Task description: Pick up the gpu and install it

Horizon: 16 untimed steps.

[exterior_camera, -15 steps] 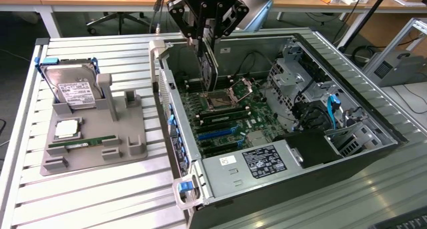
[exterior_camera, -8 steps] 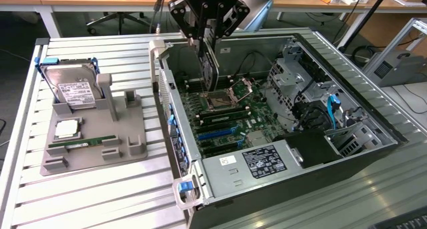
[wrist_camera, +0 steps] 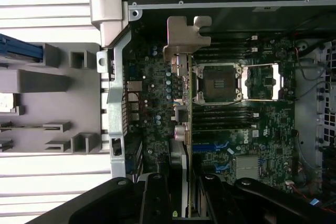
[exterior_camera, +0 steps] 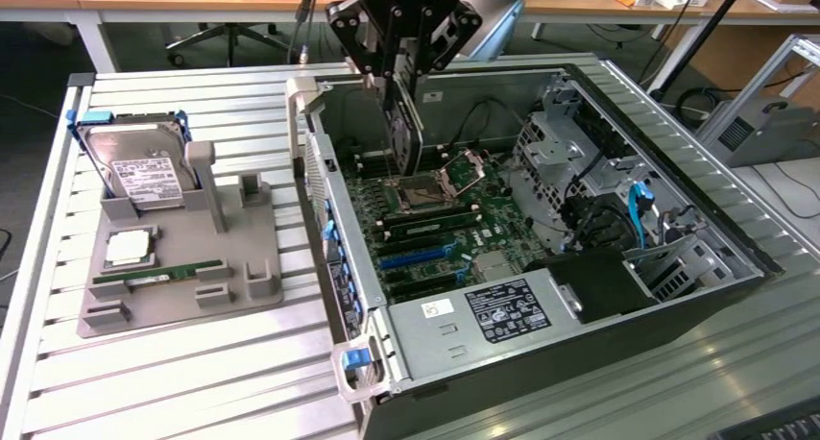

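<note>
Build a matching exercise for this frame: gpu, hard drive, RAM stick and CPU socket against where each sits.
Things:
1. gpu
2. hard drive
3. RAM stick
4. CPU socket

Places:
A. laid in the grey fixture, a narrow green strip
B. on the motherboard inside the case
C. held on edge in the pincer, over the motherboard
D. propped at the grey fixture's end, white label showing

Pairs: 1-C, 2-D, 3-A, 4-B
</note>
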Tool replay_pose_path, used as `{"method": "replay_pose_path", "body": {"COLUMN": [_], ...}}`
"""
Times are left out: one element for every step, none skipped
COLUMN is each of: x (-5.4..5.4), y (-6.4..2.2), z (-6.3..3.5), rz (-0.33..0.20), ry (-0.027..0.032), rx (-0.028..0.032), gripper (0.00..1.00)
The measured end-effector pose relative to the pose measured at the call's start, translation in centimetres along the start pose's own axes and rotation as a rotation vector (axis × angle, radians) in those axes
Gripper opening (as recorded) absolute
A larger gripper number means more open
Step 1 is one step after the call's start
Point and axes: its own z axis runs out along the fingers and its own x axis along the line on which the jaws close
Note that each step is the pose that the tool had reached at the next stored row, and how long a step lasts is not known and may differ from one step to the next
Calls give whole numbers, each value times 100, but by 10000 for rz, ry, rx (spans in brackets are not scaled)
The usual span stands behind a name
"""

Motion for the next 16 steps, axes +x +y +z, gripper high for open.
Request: {"method": "replay_pose_path", "body": {"x": [-5,-8,-10,-13,-15,-18,-20,-23,-26,-29,-32,-36,-39,-45,-51,-54], "y": [-1,-1,-1,-1,-1,-2,-2,-3,-3,-3,-3,-3,-3,-3,-3,-4], "z": [1,3,3,5,5,6,7,8,9,10,11,12,13,15,17,18], "rz": [0,0,0,0,0,0,0,0,0,0,0,0,0,0,0,0], "ry": [1,0,1,0,0,1,1,1,1,1,0,0,1,1,1,1], "rx": [1,1,1,1,1,2,2,2,2,2,3,3,3,5,6,6], "gripper": [27,27,27,27,27,27,27,27,27,27,27,27,27,27,27,27]}}
